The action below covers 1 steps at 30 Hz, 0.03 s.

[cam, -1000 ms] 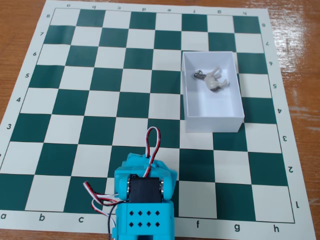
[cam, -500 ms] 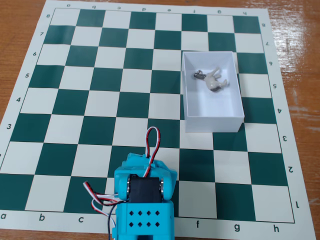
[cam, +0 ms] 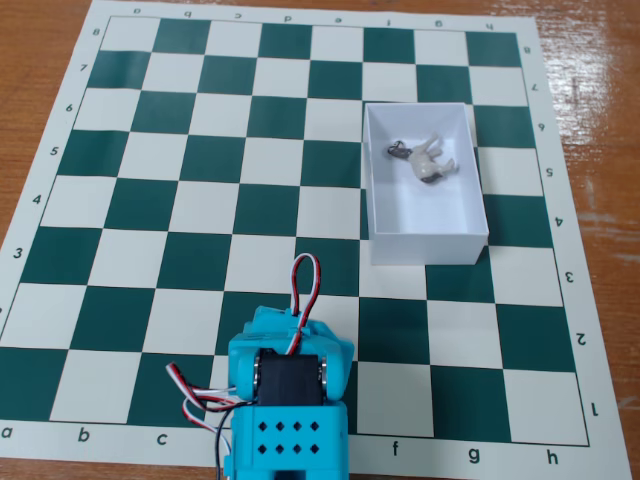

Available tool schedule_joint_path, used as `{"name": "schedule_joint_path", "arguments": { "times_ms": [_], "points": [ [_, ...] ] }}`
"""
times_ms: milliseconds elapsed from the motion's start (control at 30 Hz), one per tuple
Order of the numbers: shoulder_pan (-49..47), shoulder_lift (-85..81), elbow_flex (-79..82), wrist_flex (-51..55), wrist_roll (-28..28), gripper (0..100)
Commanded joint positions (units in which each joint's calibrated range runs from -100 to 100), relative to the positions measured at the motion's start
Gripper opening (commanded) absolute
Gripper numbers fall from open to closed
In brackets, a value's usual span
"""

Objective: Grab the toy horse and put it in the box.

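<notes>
Fixed view: toy horse (cam: 430, 160) lies on its side inside the white box (cam: 425, 243), upper half. Teal arm (cam: 288, 395) folded at bottom edge of chessboard mat (cam: 140, 205); claw's spread hidden, cannot tell.

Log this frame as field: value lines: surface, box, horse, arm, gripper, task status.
surface: green-and-white chessboard mat on a wooden table
box: white open-top box, right of centre on the mat in the fixed view
toy horse: pale toy horse lying inside the box, in its far half
arm: turquoise arm at the bottom edge, folded back, red-white-black wires looping over it, apart from the box
gripper: fingers not distinguishable in this view
task status: horse in the box; appears done
</notes>
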Motion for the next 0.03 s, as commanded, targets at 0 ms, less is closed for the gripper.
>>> {"name": "schedule_joint_path", "arguments": {
  "times_ms": [0],
  "points": [
    [0.68, -0.41, 0.36, 0.28, 0.22, 24]
  ]
}}
